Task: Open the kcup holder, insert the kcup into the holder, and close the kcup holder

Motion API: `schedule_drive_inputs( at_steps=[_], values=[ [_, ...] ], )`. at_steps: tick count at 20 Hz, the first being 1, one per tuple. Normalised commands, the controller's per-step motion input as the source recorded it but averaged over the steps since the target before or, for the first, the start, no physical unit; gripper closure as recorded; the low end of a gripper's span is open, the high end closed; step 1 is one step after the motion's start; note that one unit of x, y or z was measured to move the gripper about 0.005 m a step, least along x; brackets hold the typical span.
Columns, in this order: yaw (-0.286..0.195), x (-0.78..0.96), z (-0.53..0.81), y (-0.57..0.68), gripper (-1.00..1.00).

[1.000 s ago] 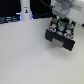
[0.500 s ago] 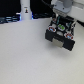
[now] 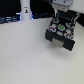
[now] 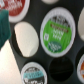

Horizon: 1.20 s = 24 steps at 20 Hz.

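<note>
The kcup holder is a black box at the exterior view's right, with round pod slots on its upper face. My gripper hangs right above its far end; the jaws are too blurred to read. In the wrist view I look straight down on the slots. The kcup, with a green lid and white rim, sits in one slot, and it shows as a green dot in the exterior view. A teal and white shape fills one edge of the wrist view, very close to the camera.
Other pods sit in slots around the kcup: a red-marked one and a teal-marked one, with an empty slot between them. The holder stands on a white table. Dark equipment lines the back edge.
</note>
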Motion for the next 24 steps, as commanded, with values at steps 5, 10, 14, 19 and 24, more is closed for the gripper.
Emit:
schedule_drive_inputs(
  at_steps=[5, 10, 14, 19, 24],
  values=[
    [0.039, 0.60, 0.25, -0.46, -1.00],
    [0.024, 0.67, 0.09, -0.43, -1.00],
    [0.041, 0.68, -0.01, -0.30, -1.00],
    [0.075, 0.49, -0.26, -0.11, -1.00],
    [0.126, 0.24, -0.32, 0.10, -1.00]
  ],
)
